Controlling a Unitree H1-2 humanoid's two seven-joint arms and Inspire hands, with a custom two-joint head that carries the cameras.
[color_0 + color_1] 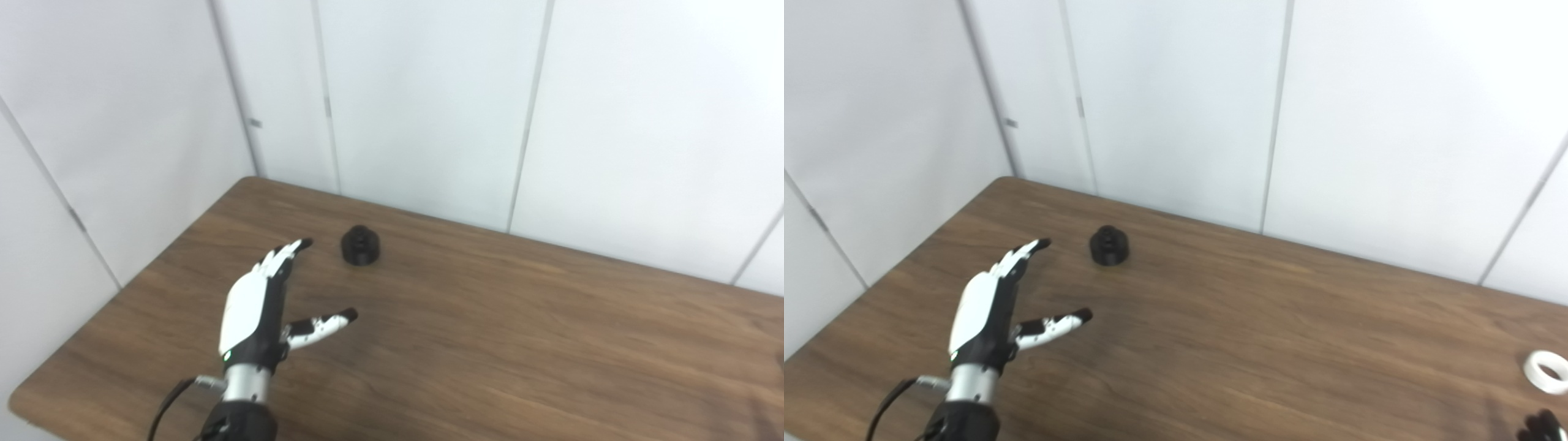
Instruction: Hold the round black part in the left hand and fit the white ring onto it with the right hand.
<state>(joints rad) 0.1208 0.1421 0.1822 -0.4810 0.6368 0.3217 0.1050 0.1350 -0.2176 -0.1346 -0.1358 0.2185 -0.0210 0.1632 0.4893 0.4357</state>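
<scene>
Left hand spread near the black part, ring far off.

The left hand (254, 312) hovered empty, fingers apart, with the round black part (360, 245) just beyond at one o'clock on the wooden table (490, 318). The white ring (1546, 371) lay well apart at four o'clock. Only dark fingertips of the right hand (1540, 425) showed, cropped; whether it was spread or closed could not be told.

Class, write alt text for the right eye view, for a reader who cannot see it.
The robot's left hand hovers open over a brown table, short of a round black part. A white ring lies at the far right edge, dark fingertips just below it.
</scene>
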